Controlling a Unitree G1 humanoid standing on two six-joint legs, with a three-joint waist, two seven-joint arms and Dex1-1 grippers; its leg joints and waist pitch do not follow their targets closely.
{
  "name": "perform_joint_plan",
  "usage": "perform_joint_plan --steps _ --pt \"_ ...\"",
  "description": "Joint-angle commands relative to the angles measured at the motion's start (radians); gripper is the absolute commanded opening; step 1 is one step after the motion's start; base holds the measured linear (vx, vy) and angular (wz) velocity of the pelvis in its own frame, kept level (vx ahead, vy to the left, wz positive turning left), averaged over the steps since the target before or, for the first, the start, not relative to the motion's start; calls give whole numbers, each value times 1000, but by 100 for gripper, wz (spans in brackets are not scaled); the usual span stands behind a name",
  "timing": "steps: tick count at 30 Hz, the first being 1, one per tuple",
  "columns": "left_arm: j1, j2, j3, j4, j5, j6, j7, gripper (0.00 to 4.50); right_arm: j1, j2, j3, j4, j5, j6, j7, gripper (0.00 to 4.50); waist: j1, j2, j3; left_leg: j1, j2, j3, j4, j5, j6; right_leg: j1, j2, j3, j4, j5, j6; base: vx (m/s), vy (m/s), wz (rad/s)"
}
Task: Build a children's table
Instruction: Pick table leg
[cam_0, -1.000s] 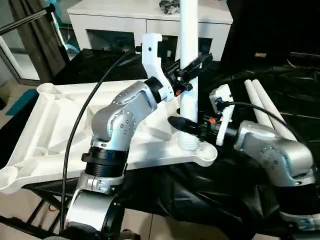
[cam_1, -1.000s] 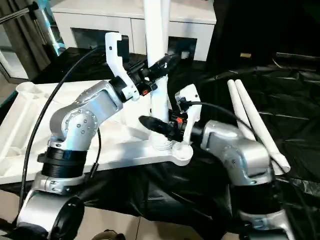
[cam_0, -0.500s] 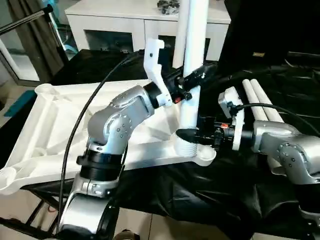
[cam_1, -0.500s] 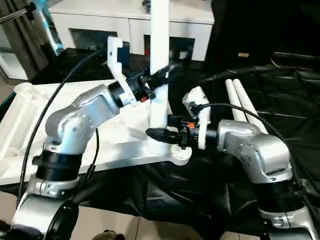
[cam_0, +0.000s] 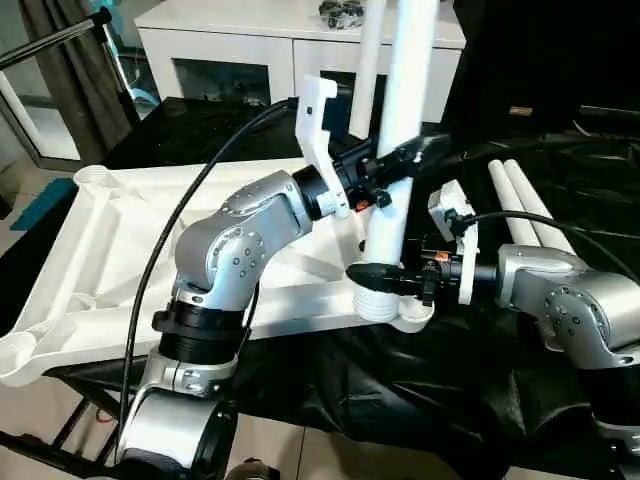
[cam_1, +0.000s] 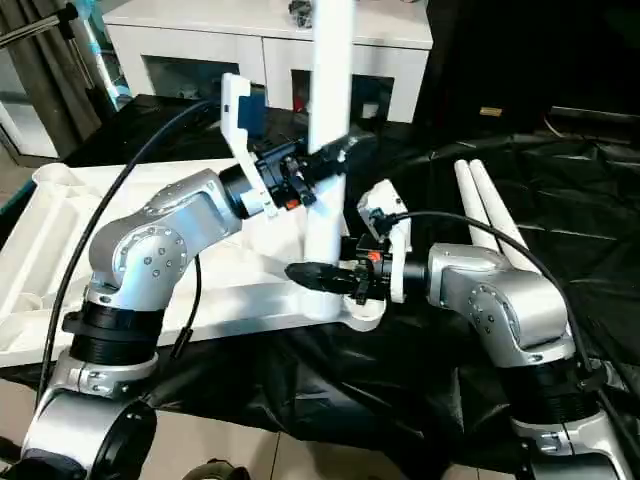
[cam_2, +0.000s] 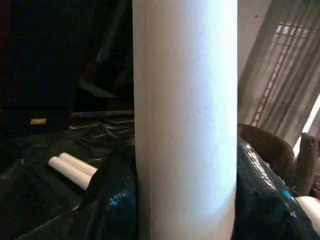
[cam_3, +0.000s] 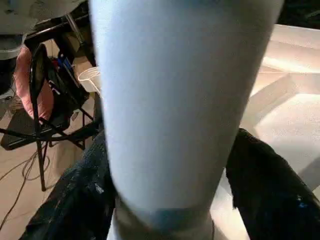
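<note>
At the tabletop's (cam_0: 120, 250) near corner socket (cam_0: 412, 312) stands a leg (cam_0: 392, 200), left gripper (cam_0: 390, 175) clamped around it higher up, right gripper (cam_0: 385, 277) clasping its base; no readable writing.

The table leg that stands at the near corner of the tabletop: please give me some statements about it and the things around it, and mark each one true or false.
1. The upright leg stands at the tabletop's near right corner socket. True.
2. The left gripper holds the leg lower down than the right gripper. False: the left one grips higher up, the right one near the threaded base.
3. Two spare legs lie side by side on the black sheet, to the robot's right. True.
4. The tabletop lies with its ribbed underside up. True.
5. The spare legs lie on the tabletop. False: they lie beside it on the black sheet.
</note>
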Motion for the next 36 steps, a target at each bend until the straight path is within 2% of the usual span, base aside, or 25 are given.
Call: perform_joint_plan --steps 1,10,12,16,18,19,21,24,26,29,31,33,34,35,36 --pt "7 4 -12 -24 -9 10 -11 183 -23 -4 -2 9 -7 -10 -1 288 2 -24 -75 22 38 -9 -66 -176 38 48 -41 27 -68 -199 -218 0 0 0" --pt "6 -2 -3 -30 -24 27 -4 183 -14 -1 5 11 -10 -11 3 228 2 -25 -75 22 38 -9 -66 -181 35 49 -40 27 -69 -207 -215 0 0 0" --pt "6 0 -3 -30 -23 27 -4 183 -12 -1 8 11 -10 -11 4 201 2 -25 -76 22 38 -9 -66 -176 36 49 -40 27 -68 -202 -216 0 0 0" --pt "5 3 -5 -30 -22 28 -4 183 -10 -1 8 14 -12 -10 4 192 3 -25 -77 21 37 -9 -65 -169 38 50 -41 27 -67 -190 -219 0 0 0" --pt "0 12 -14 -26 10 30 22 183 -8 3 5 13 -10 -8 1 192 4 -26 -77 21 38 -9 -65 -166 40 50 -41 27 -66 -188 -219 0 0 0" --pt "0 13 -13 -25 7 35 20 239 -7 4 5 13 -9 -9 0 191 3 -25 -77 21 38 -9 -65 -166 40 49 -40 26 -65 -188 -219 0 0 0" --pt "1 -2 6 -21 -8 30 30 253 0 15 -2 11 -9 -14 -12 191 2 -26 -76 22 38 -9 -65 -169 40 49 -40 26 -66 -190 -221 0 0 0" --pt "0 -30 40 15 32 -67 83 281 25 52 -25 -3 0 -25 -57 191 2 -26 -76 21 37 -9 -66 -185 32 49 -41 26 -70 -209 -216 0 0 0" --pt "3 -45 65 27 41 -114 107 286 41 72 -39 -13 5 -31 -83 191 0 -28 -76 20 37 -9 -67 -186 32 50 -41 26 -72 -208 -210 0 0 0" --pt "2 -62 91 34 60 -176 153 288 53 101 -65 -19 7 -46 -125 191 1 -27 -77 22 39 -10 -68 -184 30 49 -40 26 -71 -203 -201 0 0 0" --pt "3 -69 105 36 60 -189 171 288 56 113 -76 -17 5 -51 -147 191 0 -28 -77 20 38 -10 -68 -185 28 49 -41 26 -72 -201 -201 0 0 0" --pt "13 -68 127 40 64 -219 187 288 57 148 -111 12 -31 -97 -233 191 0 -20 -77 21 38 -10 -68 -192 19 45 -41 27 -73 -198 -200 0 0 0" --pt "18 -65 130 40 64 -225 185 288 55 156 -121 25 -47 -113 -263 191 -2 -20 -77 21 37 -11 -70 -196 10 45 -40 26 -73 -200 -198 0 0 0" --pt "37 -37 126 45 68 -243 141 288 46 166 -146 75 -116 -168 -364 191 -3 -21 -77 22 36 -10 -70 -196 6 44 -39 25 -72 -203 -196 0 0 0" --pt "45 -21 119 47 75 -249 118 288 43 166 -155 95 -145 -190 -404 191 -5 -14 -76 23 34 -10 -72 -205 -9 40 -37 25 -76 -222 -187 0 0 0"
